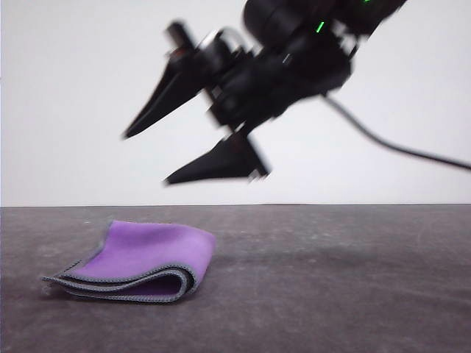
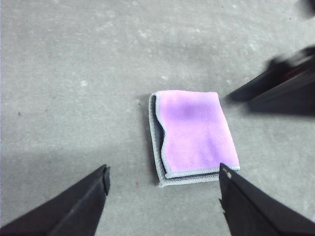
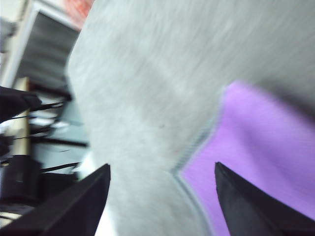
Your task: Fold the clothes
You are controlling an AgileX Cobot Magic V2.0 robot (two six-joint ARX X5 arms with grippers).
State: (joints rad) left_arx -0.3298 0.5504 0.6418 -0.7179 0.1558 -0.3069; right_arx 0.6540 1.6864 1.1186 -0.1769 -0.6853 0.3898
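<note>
A grey table (image 1: 331,294) with a mottled, slightly scuffed surface stretched across the front view, and a plain white wall (image 1: 66,103) rose behind its far edge. In the right wrist view, blurred, a shelf or rack (image 3: 34,54) with dark cables (image 3: 44,142) stood past the table's edge, with something orange-red (image 3: 81,7) above it.

Lab-like test bench: bare grey table (image 1: 353,294), blank white wall (image 1: 73,110) (perhaps shelving (image 3: 34,54), blurred).
</note>
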